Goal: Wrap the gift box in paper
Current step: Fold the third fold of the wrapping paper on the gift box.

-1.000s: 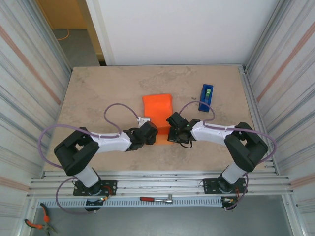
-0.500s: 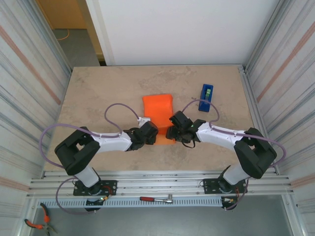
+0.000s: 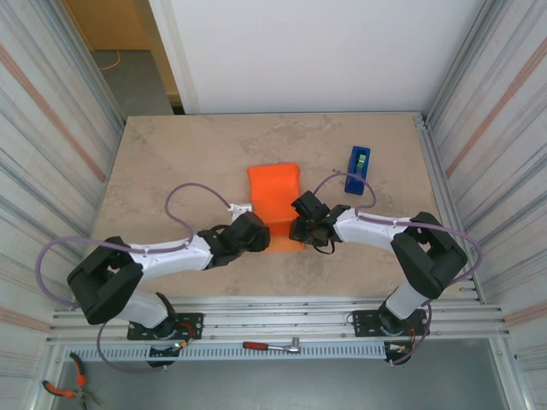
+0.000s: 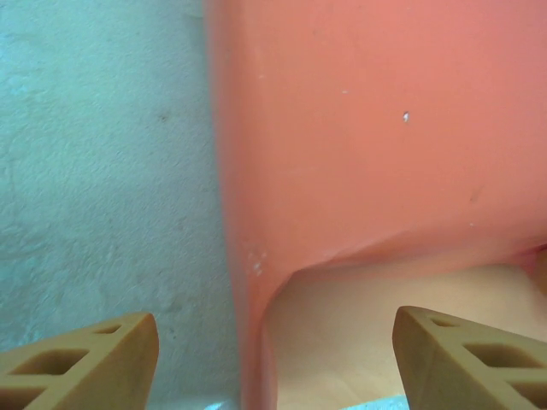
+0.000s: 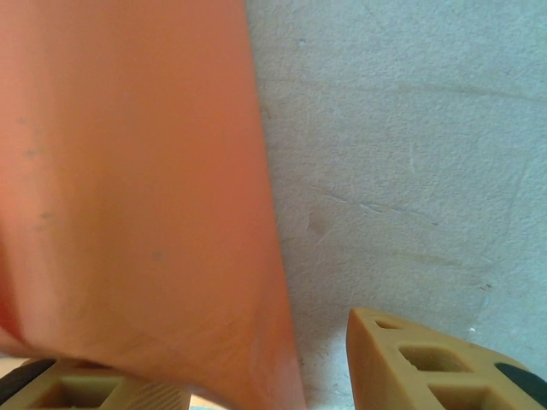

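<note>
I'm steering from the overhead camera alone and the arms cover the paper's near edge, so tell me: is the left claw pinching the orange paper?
Observer: No. The left claw is open and straddles the side edge of the paper, with one finger over the bare table.
Operator: And the right claw?
Observer: The right claw is open too. The paper covers one fingertip, and the other finger is over the table.
</note>
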Tool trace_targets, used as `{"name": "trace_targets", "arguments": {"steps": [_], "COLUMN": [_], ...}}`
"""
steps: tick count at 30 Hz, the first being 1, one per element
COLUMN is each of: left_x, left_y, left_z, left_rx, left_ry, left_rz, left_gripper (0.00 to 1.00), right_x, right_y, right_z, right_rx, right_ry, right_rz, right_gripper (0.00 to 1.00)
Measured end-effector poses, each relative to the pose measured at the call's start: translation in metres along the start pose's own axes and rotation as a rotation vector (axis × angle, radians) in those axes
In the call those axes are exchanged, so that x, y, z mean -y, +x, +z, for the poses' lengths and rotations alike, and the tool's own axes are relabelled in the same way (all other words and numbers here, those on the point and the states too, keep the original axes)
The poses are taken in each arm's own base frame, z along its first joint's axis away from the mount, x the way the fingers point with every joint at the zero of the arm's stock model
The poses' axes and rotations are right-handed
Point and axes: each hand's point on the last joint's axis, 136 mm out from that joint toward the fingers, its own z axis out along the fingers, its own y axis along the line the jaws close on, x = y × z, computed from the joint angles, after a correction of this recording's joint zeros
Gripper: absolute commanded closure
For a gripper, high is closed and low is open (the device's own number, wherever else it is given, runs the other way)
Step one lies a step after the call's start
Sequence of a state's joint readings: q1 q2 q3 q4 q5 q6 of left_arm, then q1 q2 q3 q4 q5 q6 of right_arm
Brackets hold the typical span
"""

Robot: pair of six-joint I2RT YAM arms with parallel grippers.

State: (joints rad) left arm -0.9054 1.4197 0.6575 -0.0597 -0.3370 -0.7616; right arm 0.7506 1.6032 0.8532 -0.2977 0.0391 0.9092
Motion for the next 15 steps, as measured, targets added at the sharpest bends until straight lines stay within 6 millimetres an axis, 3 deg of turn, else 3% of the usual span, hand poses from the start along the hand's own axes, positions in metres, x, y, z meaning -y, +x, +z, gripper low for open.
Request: {"name": "trace_targets", "arguments": {"steps": [11,15], "left_x": [-0.02,-0.023], "left_y": [0.037,0.042], "left_z": [-0.011,-0.013], "left_rx": [-0.126,-0.139], "left_ry": [-0.106,-0.124], "left_rz": [-0.071,-0.068], "left_gripper": [0.29,0.35], "right_x": [0.001,0.002], "right_y": [0.01,0.01], "right_z": [0.005,0.004], "right_rx": [-0.047,-0.055], "right_ry": [0.003,0.009], "right_rz": [-0.003,-0.004], "right_gripper": [0.52,0.52]}}
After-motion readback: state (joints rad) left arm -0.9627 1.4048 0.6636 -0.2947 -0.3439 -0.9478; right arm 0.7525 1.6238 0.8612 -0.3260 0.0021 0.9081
